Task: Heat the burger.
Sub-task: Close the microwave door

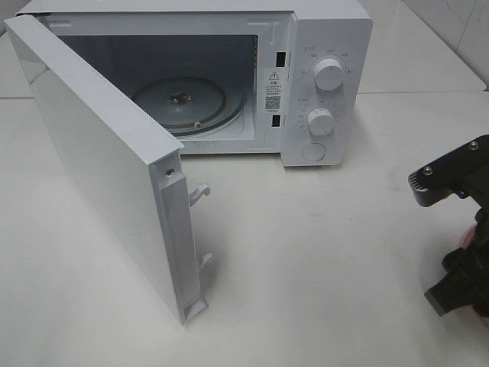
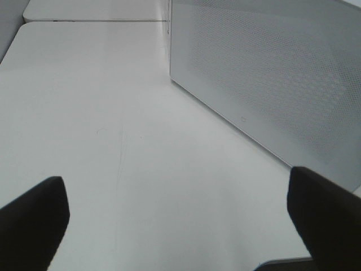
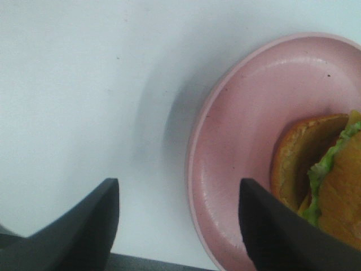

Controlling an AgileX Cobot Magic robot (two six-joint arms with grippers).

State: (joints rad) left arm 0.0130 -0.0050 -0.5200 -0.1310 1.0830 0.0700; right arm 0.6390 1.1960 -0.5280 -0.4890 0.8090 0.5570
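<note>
the right end effector [image 3: 177, 226] hangs spread and empty over the pink plate [image 3: 237, 169], whose rim sits between its fingers, the burger [image 3: 321, 180] just beyond one finger, so straddle the rim squarely before pinching.

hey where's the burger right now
The burger lies on the pink plate on the white table, under the right gripper in the right wrist view; the microwave's glass turntable is bare.

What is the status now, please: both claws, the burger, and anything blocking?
Left claw open, empty, beside microwave door. Right claw open, over edge of pink plate. Burger on plate, not gripped. Microwave open, turntable bare.
</note>
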